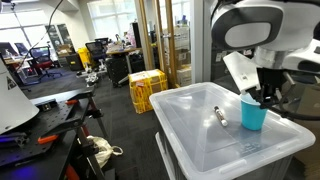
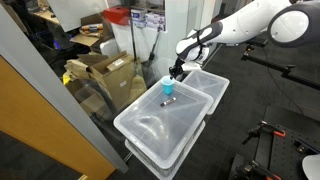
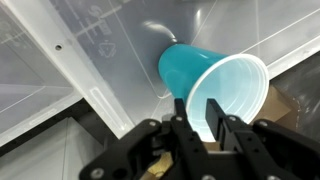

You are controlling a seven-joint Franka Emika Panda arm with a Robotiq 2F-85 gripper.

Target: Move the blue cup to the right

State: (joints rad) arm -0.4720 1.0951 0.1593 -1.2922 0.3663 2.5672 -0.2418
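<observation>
The blue cup (image 1: 254, 114) is a small cyan plastic cup standing at the far edge of a translucent white bin lid (image 1: 195, 135). It also shows in an exterior view (image 2: 168, 86) and fills the wrist view (image 3: 205, 75), its open mouth facing the camera. My gripper (image 3: 199, 118) has its two black fingers part open around the cup's rim wall, which passes between them. In both exterior views the gripper (image 1: 268, 97) (image 2: 175, 73) sits directly above the cup. The cup's base touches the lid.
A thin white-and-black marker (image 1: 220, 116) (image 2: 168, 101) lies on the lid close to the cup. A second bin lid (image 2: 205, 85) adjoins behind. Cardboard boxes (image 2: 105, 72) and a yellow crate (image 1: 147, 88) stand on the floor beyond.
</observation>
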